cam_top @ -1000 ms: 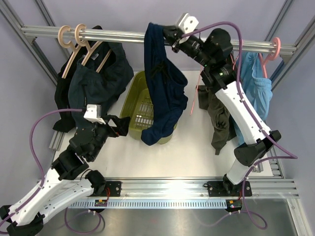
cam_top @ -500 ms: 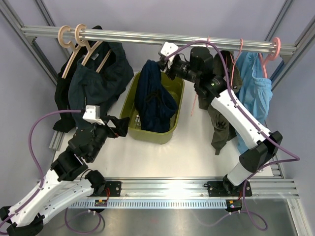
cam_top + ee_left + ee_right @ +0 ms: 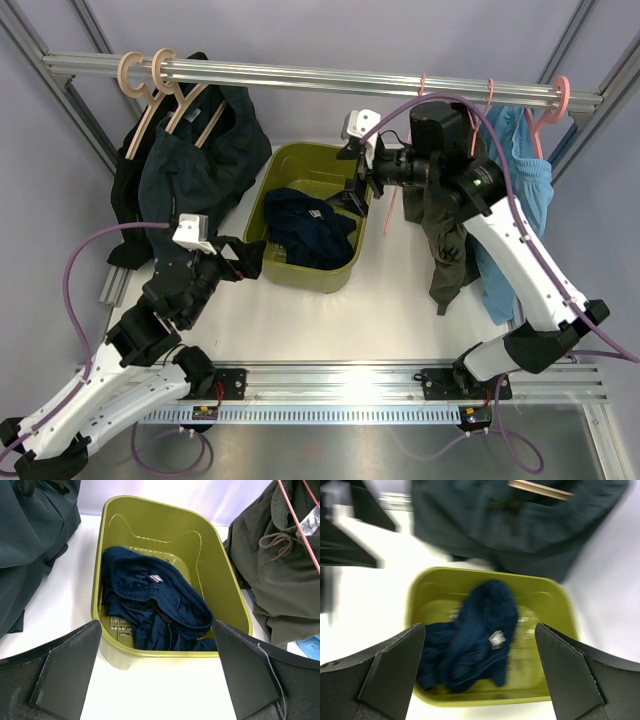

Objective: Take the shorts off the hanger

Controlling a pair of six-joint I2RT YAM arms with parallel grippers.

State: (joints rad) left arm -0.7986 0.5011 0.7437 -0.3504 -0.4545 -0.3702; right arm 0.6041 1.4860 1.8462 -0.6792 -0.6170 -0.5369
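Note:
The dark navy shorts (image 3: 305, 228) lie crumpled inside the green basket (image 3: 262, 205), white label up, held by nothing. My right gripper (image 3: 356, 186) hovers open over the basket's right rim; in its wrist view the shorts (image 3: 480, 630) show between the open right gripper (image 3: 480, 627). My left gripper (image 3: 246, 258) hovers open above the table just in front of the basket's near-left corner, and the left wrist view looks at the shorts (image 3: 155, 595) across the open left gripper (image 3: 156, 626). A thin pink hanger (image 3: 391, 212) dangles bare right of the basket.
Dark teal garments (image 3: 195, 160) on wooden hangers hang from the rail (image 3: 300, 72) at the left. An olive-green garment (image 3: 445, 240) and a light blue one (image 3: 520, 170) hang at the right. The basket wall (image 3: 165, 530) stands between both grippers.
The right gripper carried the shorts down from rail height, opened and let them fall into the basket. The left arm has not moved.

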